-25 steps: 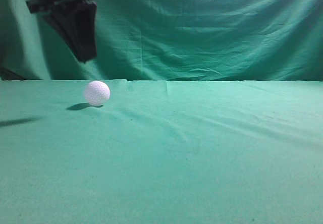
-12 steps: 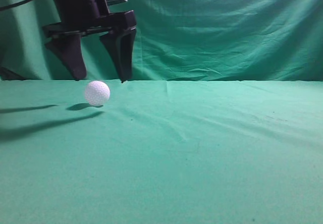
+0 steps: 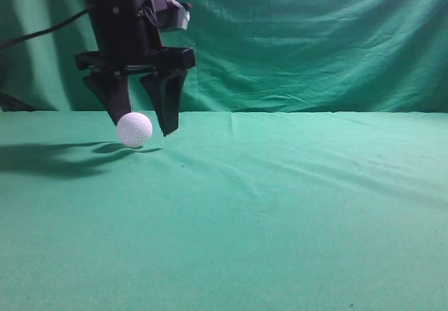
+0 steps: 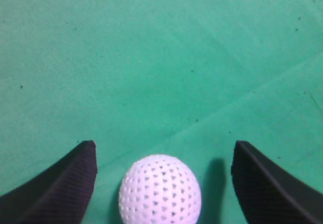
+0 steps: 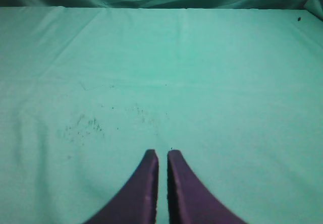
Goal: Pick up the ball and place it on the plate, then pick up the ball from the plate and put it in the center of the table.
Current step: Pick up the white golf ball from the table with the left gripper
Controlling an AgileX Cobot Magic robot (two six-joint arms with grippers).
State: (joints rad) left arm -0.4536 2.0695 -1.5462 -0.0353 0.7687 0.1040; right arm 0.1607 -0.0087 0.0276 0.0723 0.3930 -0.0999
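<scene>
The ball (image 3: 134,129) is a small white dimpled sphere resting on the green table (image 3: 280,206) at the left. It also shows in the left wrist view (image 4: 160,189), low in the frame. My left gripper (image 3: 143,127) is open and stands around the ball, one finger on each side with a gap to each. In the left wrist view my left gripper (image 4: 162,148) shows both black fingers wide apart. My right gripper (image 5: 162,154) is shut and empty over bare cloth; it is out of the exterior view. No plate is in view.
A draped green backdrop cloth (image 3: 315,38) hangs behind the table's far edge. A black cable (image 3: 35,34) runs off left from the left arm. Faint dark specks (image 5: 83,125) mark the cloth in the right wrist view.
My left gripper has come down from above the ball and now straddles it, still open. The ball has not moved.
</scene>
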